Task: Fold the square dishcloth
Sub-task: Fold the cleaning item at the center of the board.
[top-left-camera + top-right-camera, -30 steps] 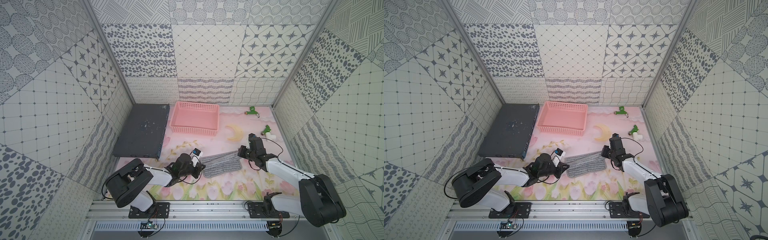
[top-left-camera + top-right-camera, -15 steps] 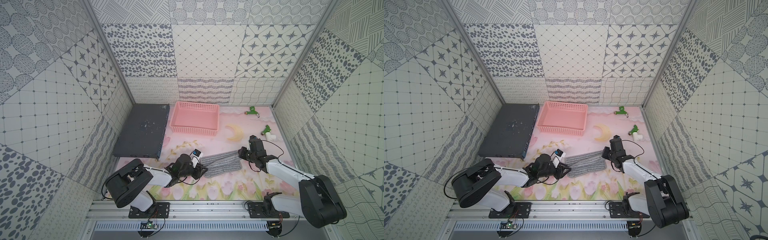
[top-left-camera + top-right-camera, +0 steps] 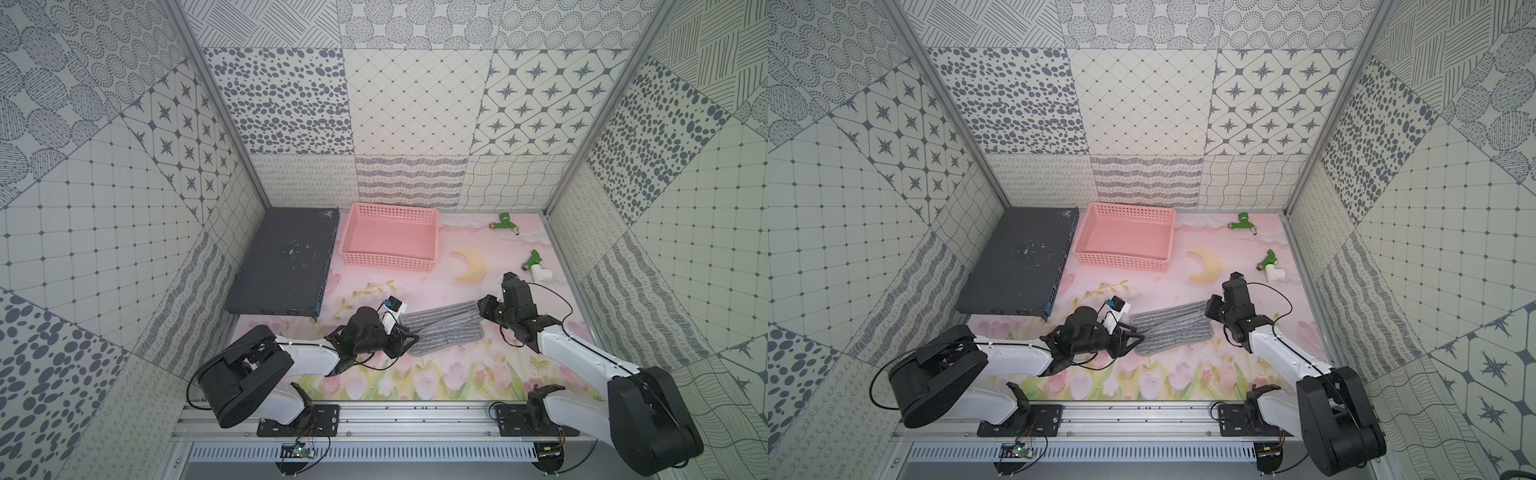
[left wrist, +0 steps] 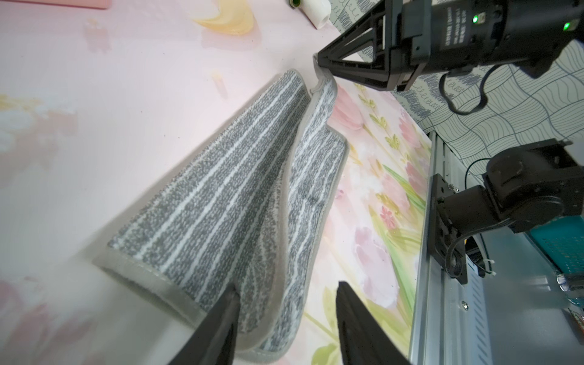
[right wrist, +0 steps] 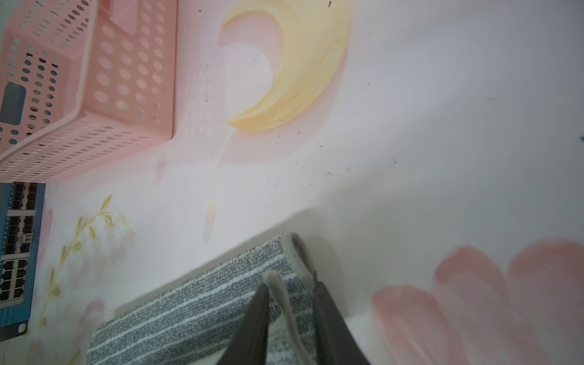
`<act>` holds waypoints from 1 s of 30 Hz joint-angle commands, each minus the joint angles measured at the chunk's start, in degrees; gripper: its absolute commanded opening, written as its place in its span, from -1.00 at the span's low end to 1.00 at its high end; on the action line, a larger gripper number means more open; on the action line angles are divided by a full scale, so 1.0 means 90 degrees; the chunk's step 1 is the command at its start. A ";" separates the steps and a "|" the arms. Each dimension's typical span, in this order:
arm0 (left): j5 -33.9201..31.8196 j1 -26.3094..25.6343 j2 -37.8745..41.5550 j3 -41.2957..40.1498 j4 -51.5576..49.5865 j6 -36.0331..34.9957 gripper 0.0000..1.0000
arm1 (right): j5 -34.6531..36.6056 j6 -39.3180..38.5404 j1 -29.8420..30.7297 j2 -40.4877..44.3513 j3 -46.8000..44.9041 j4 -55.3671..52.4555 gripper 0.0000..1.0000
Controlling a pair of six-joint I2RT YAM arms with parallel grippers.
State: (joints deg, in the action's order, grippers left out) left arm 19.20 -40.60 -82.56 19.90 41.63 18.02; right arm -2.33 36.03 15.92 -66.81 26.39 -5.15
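In both top views the square dishcloth [image 3: 446, 328] [image 3: 1173, 332] lies doubled on the tabletop [image 3: 415, 286], at 5 o'clock from the pink basket [image 3: 390, 262]. Left wrist: left claw [image 4: 287, 286] spread over its hem. Right wrist: right claw [image 5: 290, 287] spread, hem loose between.

In the right wrist view the right tool [image 5: 291, 286] has blurred fingers [image 5: 254, 328] that run off the edge, as do the square dishcloth [image 5: 196, 309], the pink basket [image 5: 94, 94] and the blue network switch [image 5: 15, 252]. In both top views its fingertips cannot be told from the dark arm [image 3: 515, 301].
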 commanded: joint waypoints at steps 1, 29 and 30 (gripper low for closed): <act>0.0145 -0.0010 0.0168 -0.0054 -0.0238 0.0055 0.02 | 0.0040 0.0090 -0.0011 0.0210 -0.0105 -0.0074 -0.30; -0.1939 -0.0629 -0.0259 0.3395 -0.5316 0.1803 -0.10 | 0.0619 -0.0454 0.1406 -0.1398 0.3278 -0.3334 -0.48; -0.1961 -0.0674 -0.0426 0.3499 -0.5310 0.1809 -0.12 | 0.0636 -0.0453 0.1444 -0.1655 0.3404 -0.3357 -0.48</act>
State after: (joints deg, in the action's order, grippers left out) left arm 4.43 -45.23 -82.04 48.38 0.89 29.87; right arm 1.19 33.41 27.99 -78.15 54.33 -32.47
